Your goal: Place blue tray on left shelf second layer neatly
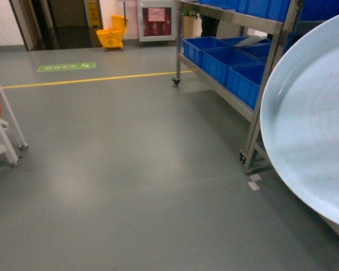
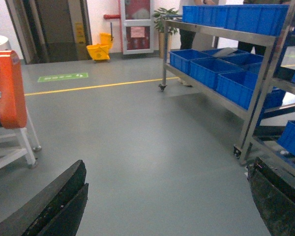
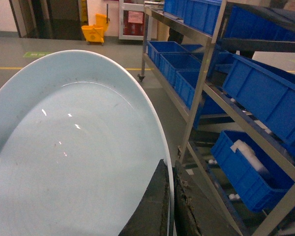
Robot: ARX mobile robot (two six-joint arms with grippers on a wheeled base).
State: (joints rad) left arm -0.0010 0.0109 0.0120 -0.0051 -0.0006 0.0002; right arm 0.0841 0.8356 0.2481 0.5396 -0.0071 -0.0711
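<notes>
Right gripper jaws pinch blue tray rim, tray tilted beside steel shelf w/ blue crates; left gripper jaws wide apart, empty.

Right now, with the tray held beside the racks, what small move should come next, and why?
Probably keep the right tool clamped on the blue tray and roll the base closer to the right-hand shelf. The tray sits tilted on its rim grip, short of any tier, and blue crates fill the rails in view, so a free spot isn't visible yet.
</notes>
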